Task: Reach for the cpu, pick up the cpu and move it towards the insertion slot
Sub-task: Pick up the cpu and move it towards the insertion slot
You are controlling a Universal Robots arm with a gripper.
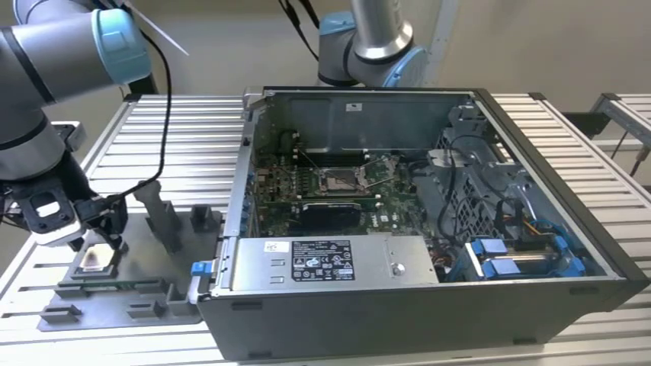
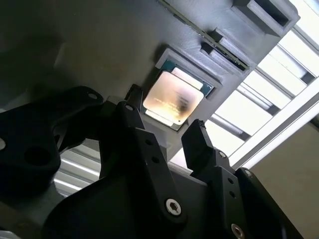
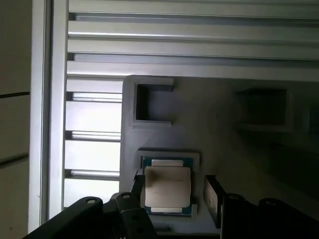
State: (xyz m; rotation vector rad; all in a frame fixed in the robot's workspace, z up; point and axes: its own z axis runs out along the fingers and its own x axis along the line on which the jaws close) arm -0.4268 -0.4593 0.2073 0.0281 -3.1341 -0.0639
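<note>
- Black gripper (image 2: 164, 110), mine: jaws spread wide and holding nothing, with one of my fingers (image 2: 149, 149) on each side of the cpu. In the first wrist view a gap shows between the chip's edge and one finger.
- cpu (image 3: 167, 186): a small square chip, pale metal face up. It lies flat in a square walled nest (image 3: 195, 158) on the grey tray and sits between my fingertips in both wrist views.
- grey tray (image 1: 142, 313): a plastic plate with blocks and posts, lying on the slatted metal table (image 1: 173, 145) at the exterior view's left.
- arm (image 1: 41, 76): mine, bent down over the tray's far left part.
- computer case (image 1: 569, 259): open-topped, just beside the tray toward the exterior view's right.
- insertion slot (image 1: 341, 181): a metal-framed socket on the green circuit board (image 1: 274, 187) inside the case, well apart from the cpu.
- second arm (image 1: 371, 38): stands behind the case.
</note>
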